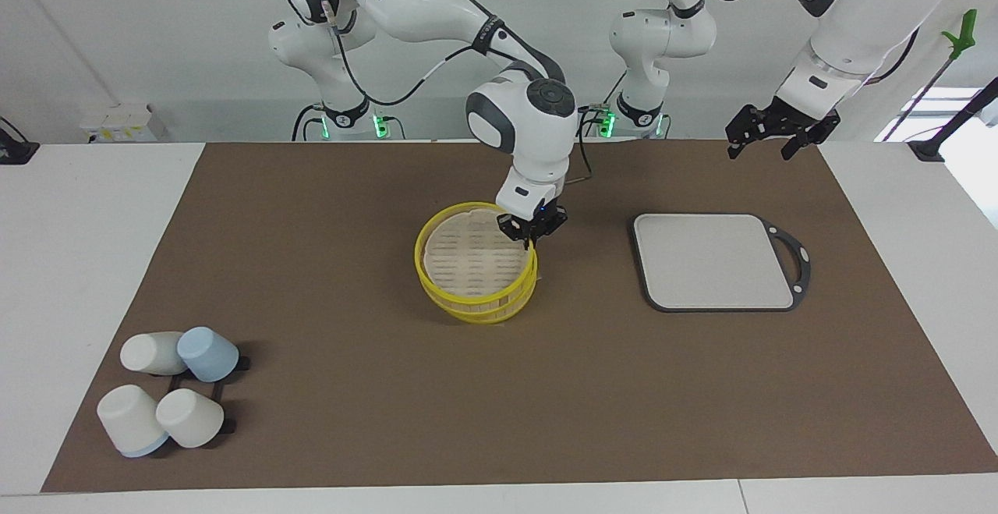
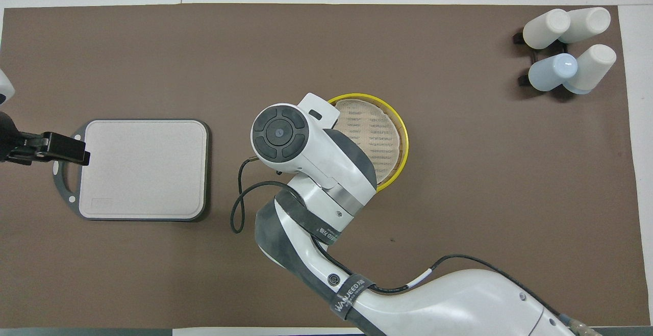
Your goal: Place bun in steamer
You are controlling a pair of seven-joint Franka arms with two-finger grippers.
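Observation:
The steamer (image 1: 475,264) is held in the air over mid-table, a round yellow-rimmed basket with a slitted liner inside; it also shows in the overhead view (image 2: 404,139). My right gripper (image 1: 532,239) is at the basket's rim on the side toward the left arm's end, its fingers closed on the yellow edge. In the overhead view the right wrist hides that gripper and part of the steamer. My left gripper (image 1: 768,140) waits open and empty in the air over the mat's edge by the robots, showing in the overhead view (image 2: 61,148) over the board's handle. No bun is in view.
A grey rectangular board (image 1: 713,260) with a black handle lies toward the left arm's end, also in the overhead view (image 2: 145,168). Several white and blue cups (image 1: 168,397) lie on a black rack at the right arm's end, farthest from the robots (image 2: 569,50).

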